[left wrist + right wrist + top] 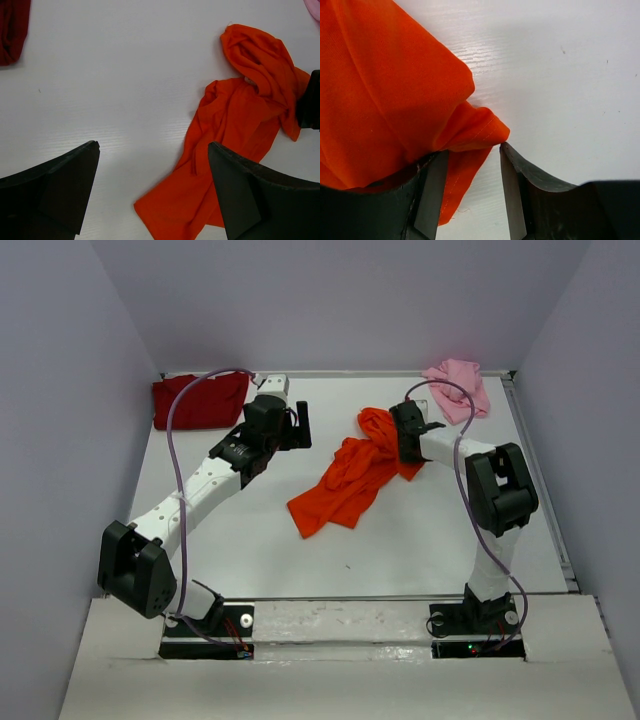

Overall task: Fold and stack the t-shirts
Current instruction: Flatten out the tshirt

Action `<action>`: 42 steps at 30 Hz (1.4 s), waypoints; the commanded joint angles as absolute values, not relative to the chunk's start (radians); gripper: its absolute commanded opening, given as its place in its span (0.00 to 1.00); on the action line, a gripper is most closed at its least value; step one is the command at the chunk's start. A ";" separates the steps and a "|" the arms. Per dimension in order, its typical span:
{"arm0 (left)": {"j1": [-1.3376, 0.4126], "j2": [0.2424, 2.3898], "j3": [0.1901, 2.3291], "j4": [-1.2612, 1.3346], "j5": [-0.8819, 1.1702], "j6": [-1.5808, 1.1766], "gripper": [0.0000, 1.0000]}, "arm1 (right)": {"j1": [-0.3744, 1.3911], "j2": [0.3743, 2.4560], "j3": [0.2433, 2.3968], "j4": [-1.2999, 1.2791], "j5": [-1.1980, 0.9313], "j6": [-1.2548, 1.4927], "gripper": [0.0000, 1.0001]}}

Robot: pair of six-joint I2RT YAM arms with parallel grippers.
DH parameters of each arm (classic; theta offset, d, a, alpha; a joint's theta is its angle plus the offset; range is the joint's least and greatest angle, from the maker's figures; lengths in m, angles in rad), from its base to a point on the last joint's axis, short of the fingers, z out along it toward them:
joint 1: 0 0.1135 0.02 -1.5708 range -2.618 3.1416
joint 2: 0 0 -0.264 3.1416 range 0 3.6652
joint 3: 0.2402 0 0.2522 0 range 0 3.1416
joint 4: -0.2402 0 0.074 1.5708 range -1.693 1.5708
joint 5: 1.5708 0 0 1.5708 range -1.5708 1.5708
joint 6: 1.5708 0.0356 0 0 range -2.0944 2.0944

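The bright orange t-shirt point(350, 478) lies crumpled and stretched out in the middle of the table. It also shows in the left wrist view point(240, 115) and the right wrist view point(385, 85). My right gripper point(401, 444) is at its far right end, jaws open, with a hemmed fold of orange cloth point(470, 131) lying between the fingers point(512, 190). My left gripper point(301, 427) is wide open and empty, above bare table left of the orange shirt point(154, 150). The dark red t-shirt point(198, 400) lies folded at the back left. The pale pink t-shirt point(458, 388) lies at the back right.
The white table point(400, 540) is boxed in by grey walls at the back and both sides. A raised rail point(540, 480) runs along the right edge. Purple cables loop off both arms.
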State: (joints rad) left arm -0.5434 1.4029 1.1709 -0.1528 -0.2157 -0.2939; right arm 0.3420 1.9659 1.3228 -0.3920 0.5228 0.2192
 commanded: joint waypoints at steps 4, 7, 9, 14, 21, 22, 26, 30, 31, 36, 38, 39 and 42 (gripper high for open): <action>-0.551 1.374 1.161 -0.110 -0.206 -0.287 0.99 | 0.348 1.993 1.399 -0.390 0.532 0.198 0.36; -0.551 1.374 1.161 -0.110 -0.204 -0.288 0.99 | 0.348 1.994 1.399 -0.388 0.525 0.192 0.15; -0.549 1.371 1.161 -0.110 -0.204 -0.288 0.99 | 0.348 1.991 1.397 -0.385 0.526 0.189 0.03; -0.549 1.373 1.160 -0.110 -0.202 -0.287 0.99 | 0.348 1.971 1.385 -0.373 0.514 0.183 0.00; -0.551 1.373 1.160 -0.109 -0.201 -0.287 0.99 | 0.348 1.859 1.359 -0.371 0.486 0.181 0.00; -0.551 1.371 1.161 -0.107 -0.201 -0.287 0.99 | 0.357 1.821 1.359 -0.376 0.480 0.183 0.00; -0.549 1.373 1.161 -0.109 -0.199 -0.288 0.99 | 0.357 1.715 1.367 -0.405 0.427 0.183 0.00; -0.551 1.370 1.160 -0.109 -0.201 -0.287 0.99 | 0.367 1.614 1.374 -0.429 0.359 0.195 0.00; -0.551 1.370 1.160 -0.109 -0.201 -0.288 0.99 | 0.367 1.599 1.371 -0.431 0.350 0.195 0.00; -0.551 1.373 1.161 -0.109 -0.190 -0.290 0.99 | 0.367 1.539 1.356 -0.449 0.207 0.228 0.00; -0.549 1.374 1.161 -0.109 -0.190 -0.290 0.99 | 0.367 1.532 1.342 -0.446 0.134 0.253 0.00; -0.551 1.373 1.161 -0.109 -0.190 -0.290 0.99 | 0.376 1.532 1.316 -0.428 0.068 0.270 0.00; -0.549 1.374 1.161 -0.107 -0.187 -0.290 0.99 | 0.402 1.540 1.275 -0.385 0.008 0.299 0.00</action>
